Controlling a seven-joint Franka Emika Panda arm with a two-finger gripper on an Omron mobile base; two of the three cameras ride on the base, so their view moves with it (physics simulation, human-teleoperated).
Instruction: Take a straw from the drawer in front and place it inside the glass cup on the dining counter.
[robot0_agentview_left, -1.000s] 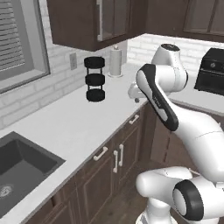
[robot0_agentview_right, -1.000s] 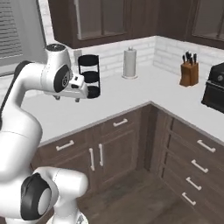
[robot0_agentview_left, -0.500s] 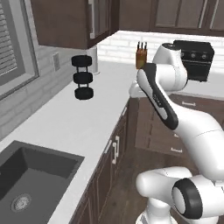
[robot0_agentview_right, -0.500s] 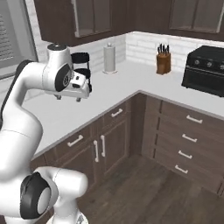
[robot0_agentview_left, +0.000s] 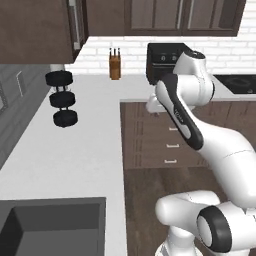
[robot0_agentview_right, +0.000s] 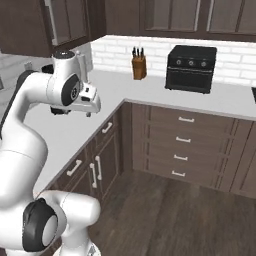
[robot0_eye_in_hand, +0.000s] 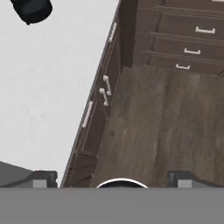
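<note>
My gripper (robot0_eye_in_hand: 113, 178) hangs open and empty over the edge of the white worktop, well above the wooden floor. It shows as a white hand (robot0_agentview_left: 155, 107) beside the arm's elbow, and it juts out to the right of the upper arm (robot0_agentview_right: 91, 106). A stack of dark brown drawers (robot0_agentview_right: 183, 140) with short white bar handles stands under the back counter, all shut; these drawers (robot0_agentview_left: 172, 146) (robot0_eye_in_hand: 192, 40) lie ahead of the hand. I cannot tell which one is the task's drawer. The straw, the glass cup and the dining counter are out of view.
A black toaster oven (robot0_agentview_right: 192, 68) (robot0_agentview_left: 164, 59) and a wooden knife block (robot0_agentview_right: 138, 67) (robot0_agentview_left: 115, 67) stand on the back worktop. A black three-tier stand (robot0_agentview_left: 63, 101) (robot0_eye_in_hand: 31, 8) sits on the left worktop, with a dark sink (robot0_agentview_left: 50, 227) nearer. Dark wooden floor (robot0_agentview_right: 175, 215) lies open before the cabinets.
The whole picture has swung: the base has turned, bringing the knife block, oven and drawer stack toward the middle. The arm keeps its pose and the gripper stays open.
</note>
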